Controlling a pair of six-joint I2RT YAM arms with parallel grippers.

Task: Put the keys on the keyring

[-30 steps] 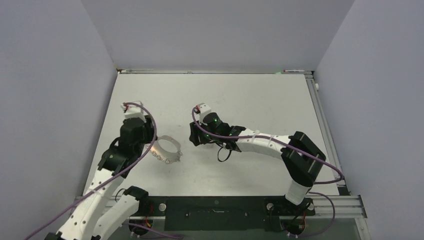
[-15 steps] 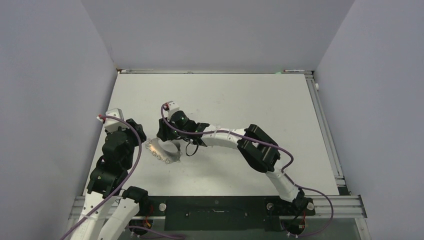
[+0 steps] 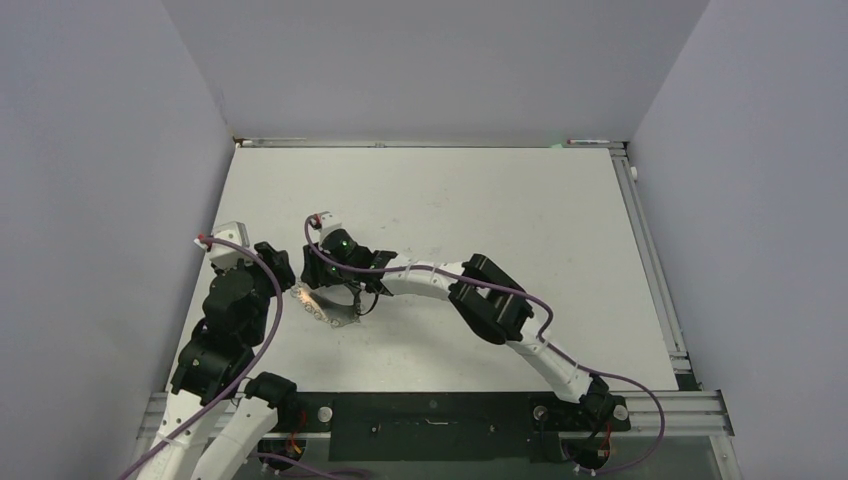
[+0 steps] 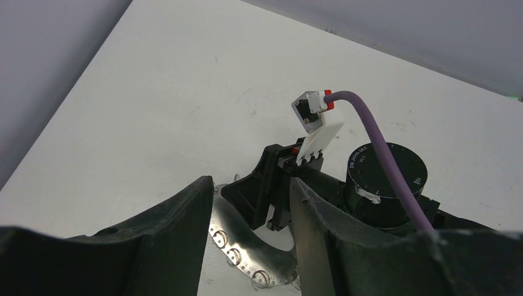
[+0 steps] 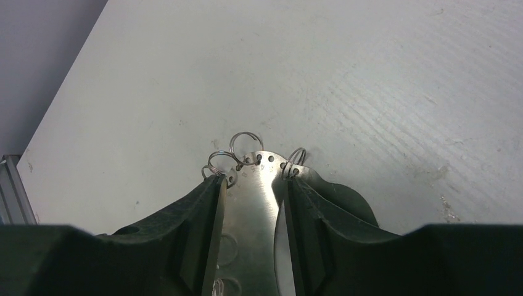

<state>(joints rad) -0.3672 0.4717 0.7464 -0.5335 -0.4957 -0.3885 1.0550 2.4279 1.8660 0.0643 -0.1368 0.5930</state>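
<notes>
- The white table (image 3: 520, 200) carries everything; the action sits toward 8 o'clock from its middle.
- The right arm (image 3: 490, 300) stretches from its base at the near edge across the table toward 10 o'clock, a purple cable (image 4: 376, 142) running along it.
- The left arm (image 3: 225, 320) stands along the left edge, its wrist turned toward 3 o'clock.
- The right gripper (image 5: 253, 179) is over the keyring, its jaws closed in on the flat metal band, which fills nearly all the gap between them.
- The left gripper (image 4: 250, 182) is at 9 o'clock of the keyring, jaws apart and clamped on nothing; its wrist view shows the band lying on the table between the fingers and the right gripper's body just beyond.
- The keyring (image 5: 251, 203) lies on the table between the two grippers, its holed rim pointing out past the right fingertips.
- Small wire loops (image 5: 245, 143) hang from the rim at 9, 7 and 6 o'clock.
</notes>
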